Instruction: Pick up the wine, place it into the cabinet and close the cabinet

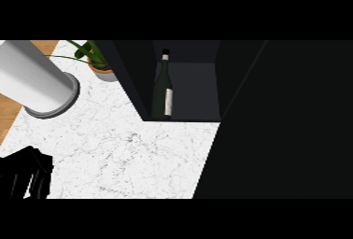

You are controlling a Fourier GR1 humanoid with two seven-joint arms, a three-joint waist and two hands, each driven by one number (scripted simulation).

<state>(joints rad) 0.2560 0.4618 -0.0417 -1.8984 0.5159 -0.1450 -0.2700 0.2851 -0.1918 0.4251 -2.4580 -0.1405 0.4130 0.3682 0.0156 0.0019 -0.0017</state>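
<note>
Left hand (24, 175) at lower left edge, well apart from wine (163, 93)

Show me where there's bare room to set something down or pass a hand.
Widest bare counter: the middle, bordered by the left hand lower left, the cabinet above and a dark panel at right. A narrower strip runs between the grey cylinder and the cabinet. Crowded near the plant. Cabinet floor right of the wine is free.

- One wine bottle (163, 91), far middle.
- One dark cabinet (196, 91), with one door (276, 121) at the right.
- One potted plant (98, 59), far left.
- One white cylinder (38, 74), far left.
- One left hand (24, 175), near left.
- One marble counter (131, 154).
</note>
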